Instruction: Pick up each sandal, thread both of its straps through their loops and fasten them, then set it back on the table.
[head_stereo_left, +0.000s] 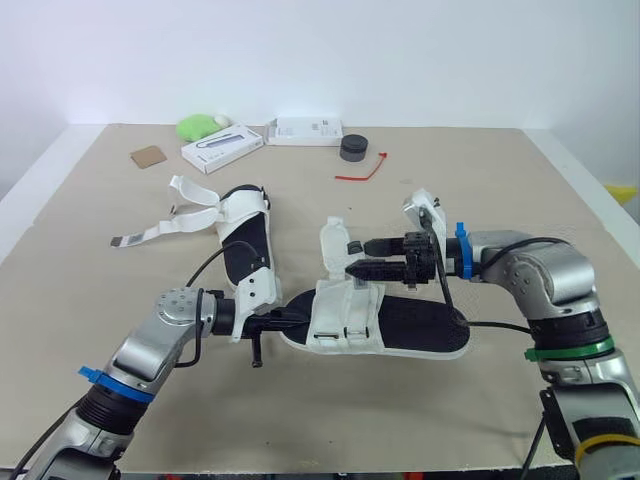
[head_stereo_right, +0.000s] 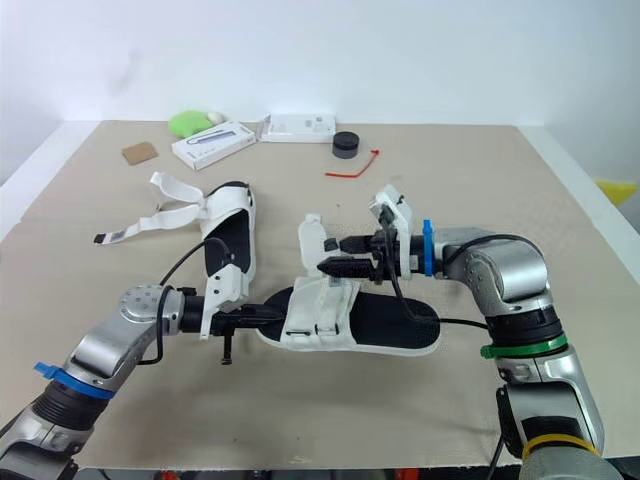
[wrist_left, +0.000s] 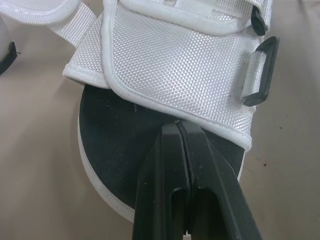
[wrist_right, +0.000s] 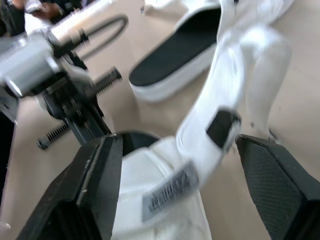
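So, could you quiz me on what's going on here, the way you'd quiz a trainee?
1. True or false: the left gripper and the right gripper are both open.
2. What stands between the right gripper's fingers? A) a white box B) a strap of the near sandal C) a red tie
3. Whose straps lie loose across the table: the near sandal's or the far sandal's?
Key: 1 false, the left gripper is shut at one end of the near sandal; 2 B; 3 the far sandal's.
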